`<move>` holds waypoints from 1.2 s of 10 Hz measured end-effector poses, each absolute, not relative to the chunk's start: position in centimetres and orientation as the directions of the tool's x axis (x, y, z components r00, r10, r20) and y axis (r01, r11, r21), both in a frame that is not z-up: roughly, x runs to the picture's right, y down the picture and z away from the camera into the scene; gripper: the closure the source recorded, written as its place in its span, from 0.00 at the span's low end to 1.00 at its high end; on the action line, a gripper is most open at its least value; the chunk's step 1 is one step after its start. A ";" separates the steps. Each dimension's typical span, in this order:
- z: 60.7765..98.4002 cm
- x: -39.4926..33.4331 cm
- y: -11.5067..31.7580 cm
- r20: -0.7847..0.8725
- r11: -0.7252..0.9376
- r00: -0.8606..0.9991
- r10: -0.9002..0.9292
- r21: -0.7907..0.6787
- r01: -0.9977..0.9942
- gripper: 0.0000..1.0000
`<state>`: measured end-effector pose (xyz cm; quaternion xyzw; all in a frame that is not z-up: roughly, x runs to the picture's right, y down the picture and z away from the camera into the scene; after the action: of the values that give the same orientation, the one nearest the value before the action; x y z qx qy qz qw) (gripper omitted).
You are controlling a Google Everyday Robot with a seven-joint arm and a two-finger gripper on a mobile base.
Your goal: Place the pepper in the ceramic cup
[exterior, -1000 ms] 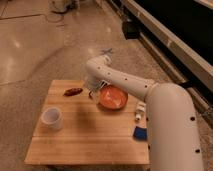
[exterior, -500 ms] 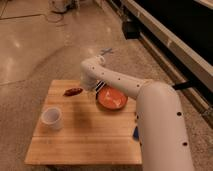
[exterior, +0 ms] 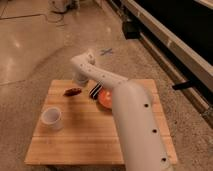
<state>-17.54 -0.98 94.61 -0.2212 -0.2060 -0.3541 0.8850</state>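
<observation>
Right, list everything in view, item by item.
table: one, light wood, centre of view
pepper: one, dark red, table's far left
ceramic cup: one, white, upright, table's left, nearer than the pepper
striped block: one, black and white, left of the bowl
bowl: one, orange, partly behind the arm
floor mark: one, blue cross, beyond the table
arm: one, white, reaching from lower right over the table
gripper: one, pale, just beyond the pepper, fingers open, empty

A wooden table (exterior: 85, 142) stands on a glossy speckled floor (exterior: 30, 42).
</observation>
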 end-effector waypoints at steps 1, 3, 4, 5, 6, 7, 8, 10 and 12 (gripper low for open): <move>95.3 -18.3 -1.4 0.518 0.640 0.657 -0.548 -0.247 0.728 0.20; 96.6 -19.9 -2.3 0.509 0.620 0.643 -0.572 -0.244 0.746 0.20; 97.2 -20.6 -2.6 0.501 0.613 0.638 -0.585 -0.242 0.752 0.20; 97.8 -21.0 -2.8 0.488 0.610 0.637 -0.596 -0.240 0.755 0.20; 98.6 -21.5 -3.2 0.464 0.607 0.636 -0.617 -0.234 0.760 0.20; 99.4 -22.1 -3.5 0.437 0.610 0.638 -0.634 -0.223 0.760 0.20; 100.0 -22.6 -3.6 0.414 0.616 0.641 -0.646 -0.214 0.758 0.20; 101.0 -23.0 -3.6 0.363 0.633 0.656 -0.662 -0.198 0.748 0.20; 101.2 -22.6 -3.0 0.334 0.642 0.666 -0.667 -0.197 0.741 0.20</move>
<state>-22.64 -3.04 101.18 -0.1602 -0.1159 -0.3919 0.8985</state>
